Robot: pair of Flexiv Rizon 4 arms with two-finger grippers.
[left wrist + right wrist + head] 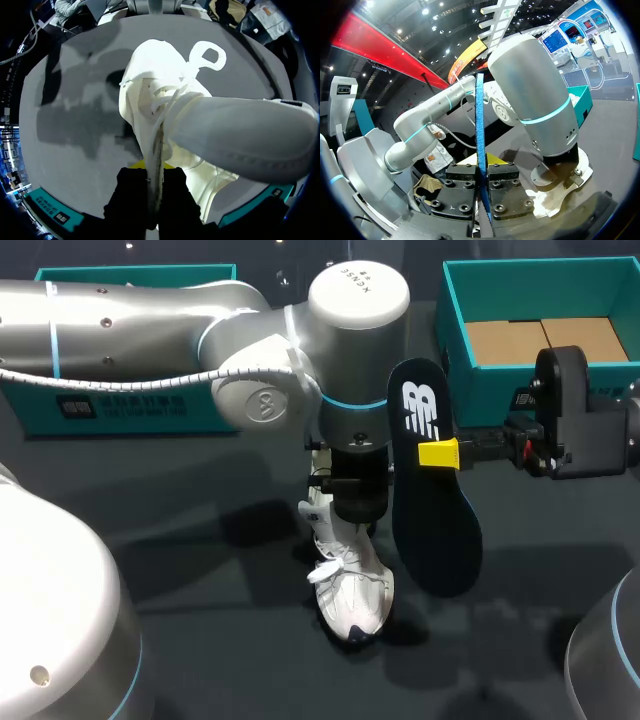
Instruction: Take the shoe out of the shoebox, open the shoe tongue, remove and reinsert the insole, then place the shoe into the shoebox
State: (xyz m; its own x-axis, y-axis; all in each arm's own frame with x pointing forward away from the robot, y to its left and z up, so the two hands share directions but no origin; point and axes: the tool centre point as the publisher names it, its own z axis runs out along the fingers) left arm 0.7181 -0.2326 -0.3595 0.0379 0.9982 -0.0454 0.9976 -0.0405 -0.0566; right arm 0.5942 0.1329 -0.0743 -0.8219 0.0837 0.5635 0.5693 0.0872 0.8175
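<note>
Right jaws clamp insole, toe-down just beside shoe, long axes near parallel; left jaws pinched shut on shoe's upper, on desk.

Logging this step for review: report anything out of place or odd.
Nothing damaged or spilled. The insole is out of the shoe, held on edge in the air by the right gripper. The shoe stands on the table outside the shoebox, a thin edge of it pinched by the left gripper.
</note>
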